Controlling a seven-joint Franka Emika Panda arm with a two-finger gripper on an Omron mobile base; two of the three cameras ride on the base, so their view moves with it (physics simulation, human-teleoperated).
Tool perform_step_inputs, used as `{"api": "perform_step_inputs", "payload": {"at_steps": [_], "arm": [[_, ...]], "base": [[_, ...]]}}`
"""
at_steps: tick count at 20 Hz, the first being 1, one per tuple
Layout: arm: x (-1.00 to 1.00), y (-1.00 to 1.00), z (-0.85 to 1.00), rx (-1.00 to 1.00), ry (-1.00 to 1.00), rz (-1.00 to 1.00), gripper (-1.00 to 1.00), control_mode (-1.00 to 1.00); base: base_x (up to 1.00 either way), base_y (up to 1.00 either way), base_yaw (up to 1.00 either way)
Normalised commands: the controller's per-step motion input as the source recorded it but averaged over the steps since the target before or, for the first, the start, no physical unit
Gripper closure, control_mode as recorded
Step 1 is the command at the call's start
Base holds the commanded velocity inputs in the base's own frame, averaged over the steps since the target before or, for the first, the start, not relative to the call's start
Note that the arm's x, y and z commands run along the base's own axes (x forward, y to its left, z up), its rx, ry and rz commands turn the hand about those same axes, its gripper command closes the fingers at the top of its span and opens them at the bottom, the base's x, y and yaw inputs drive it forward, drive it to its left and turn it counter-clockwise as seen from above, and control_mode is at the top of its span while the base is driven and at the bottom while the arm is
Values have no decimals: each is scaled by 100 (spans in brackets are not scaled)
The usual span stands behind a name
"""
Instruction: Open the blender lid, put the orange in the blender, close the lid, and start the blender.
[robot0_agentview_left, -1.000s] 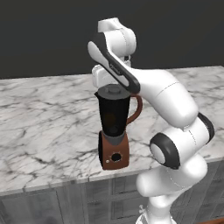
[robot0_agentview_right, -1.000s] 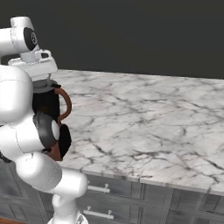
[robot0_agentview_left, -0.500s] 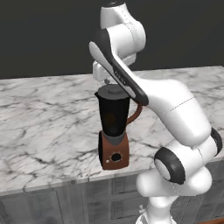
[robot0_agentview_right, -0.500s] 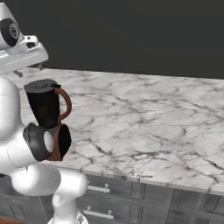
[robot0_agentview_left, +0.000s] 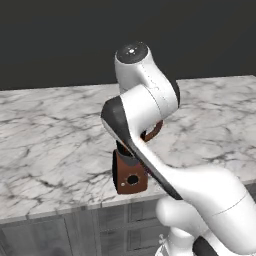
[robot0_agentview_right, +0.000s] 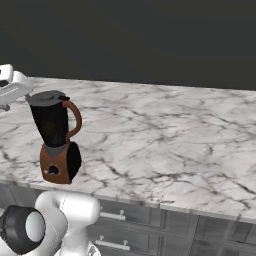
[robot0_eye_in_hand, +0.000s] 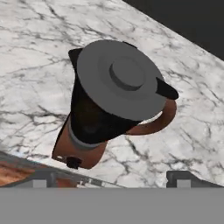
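Blender (robot0_agentview_right: 56, 140) stands upright near the front edge of the marble counter (robot0_agentview_right: 165, 140), blender lid (robot0_eye_in_hand: 120, 78) seated on the jar. Hand (robot0_eye_in_hand: 111, 177) hovers beside it, fingers spread wide, holding nothing. White arm (robot0_agentview_left: 145, 125) blocks most of the blender from the left.

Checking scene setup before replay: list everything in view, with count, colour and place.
blender: 1, dark jar, brown handle, reddish-brown base with black dial; near the counter's front edge.
blender lid: 1, dark grey, seated on the jar top.
counter: 1, white-grey marble; runs across the scene.
cabinet drawers: grey, with pale handles; under the counter.
arm: 1, white with dark joints; in front of the blender in the left base view.
gripper: 1, dark tips, open, holding nothing; beside the lidded blender.
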Motion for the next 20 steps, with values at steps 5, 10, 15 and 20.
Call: {"api": "perform_step_inputs", "payload": {"at_steps": [5,10,15,20], "arm": [[-95,10,-92,0,-28,-34,-100,-100],[-67,33,-81,0,-17,-43,-100,-100],[-19,32,-56,0,-18,-44,-100,-100],[0,6,-41,0,-24,-33,-100,-100]], "base": [[0,0,0],[0,0,0],[0,0,0],[0,0,0]]}}
